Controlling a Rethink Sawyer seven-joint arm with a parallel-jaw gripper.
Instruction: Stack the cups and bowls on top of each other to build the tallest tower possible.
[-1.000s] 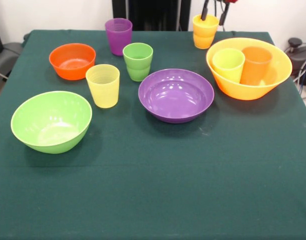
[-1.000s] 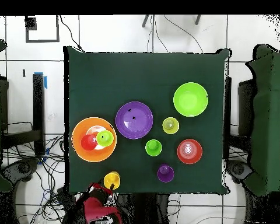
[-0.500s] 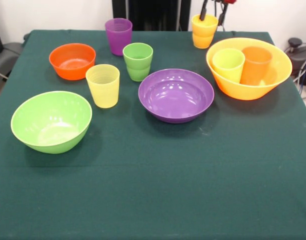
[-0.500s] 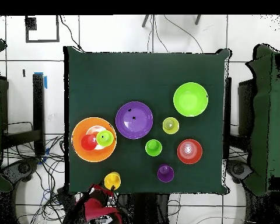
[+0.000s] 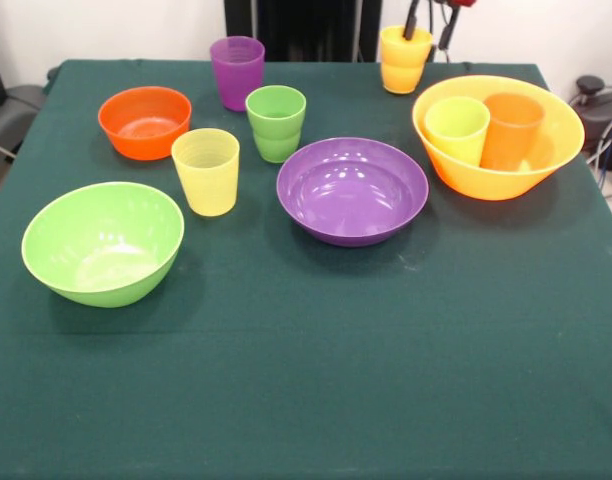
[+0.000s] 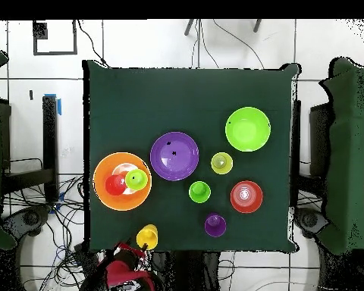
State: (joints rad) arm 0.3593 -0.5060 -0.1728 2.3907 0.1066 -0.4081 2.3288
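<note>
My gripper [image 5: 428, 24] is at the table's far edge, open around the rim of the yellow-orange cup [image 5: 406, 60], with one finger inside it. The largest yellow-orange bowl [image 5: 486, 185] stands at the right and holds the lime green cup [image 5: 456, 128] and the orange cup [image 5: 511, 128] upright, side by side. The purple bowl [image 5: 352, 190] sits mid-table. The lime green bowl [image 5: 103, 243] is front left and the small orange bowl [image 5: 144, 120] far left. The purple cup [image 5: 237, 72], dark green cup [image 5: 276, 122] and pale yellow cup [image 5: 206, 170] stand upright between them.
The green cloth table [image 5: 316, 380] has open room along its near half. In the overhead view the red arm [image 6: 124, 269] reaches in from the bottom edge beside the yellow-orange cup [image 6: 148, 237]. Cables lie on the floor to the left.
The yellow-orange cup has shifted slightly toward the robot's edge of the table, moving with my gripper. All other cups and bowls are unmoved.
</note>
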